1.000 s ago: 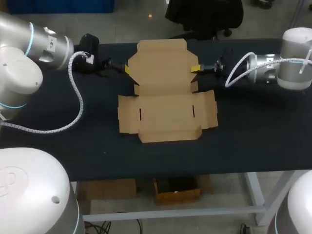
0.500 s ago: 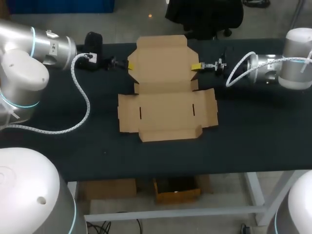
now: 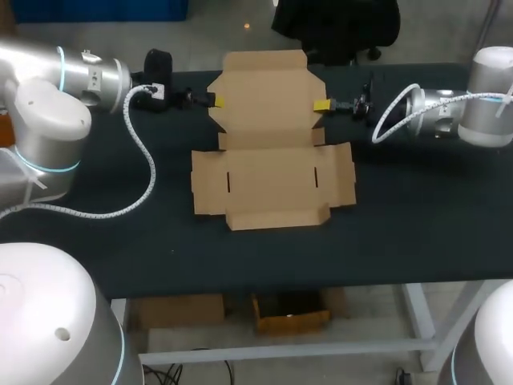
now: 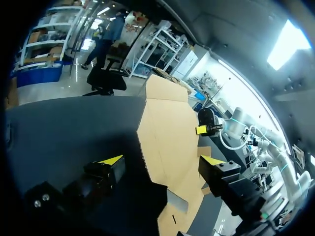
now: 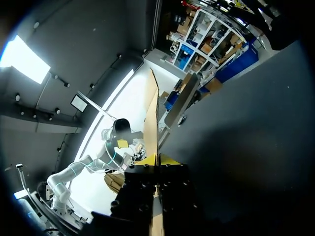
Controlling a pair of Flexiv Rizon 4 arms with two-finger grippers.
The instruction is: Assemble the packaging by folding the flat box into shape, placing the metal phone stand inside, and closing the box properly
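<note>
Box rear panel [image 3: 264,100] tilted higher than before

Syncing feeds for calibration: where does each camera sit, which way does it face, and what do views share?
Head view: above and behind, looking down on the table; both arms enter from the sides, left tool and right tool at the box.
Left wrist view: on the left arm, facing across the box toward the right tool; its open fingers show.
Right wrist view: on the right arm, facing the left tool; fingers shut on the box edge.
Shared: all three show the box.
</note>
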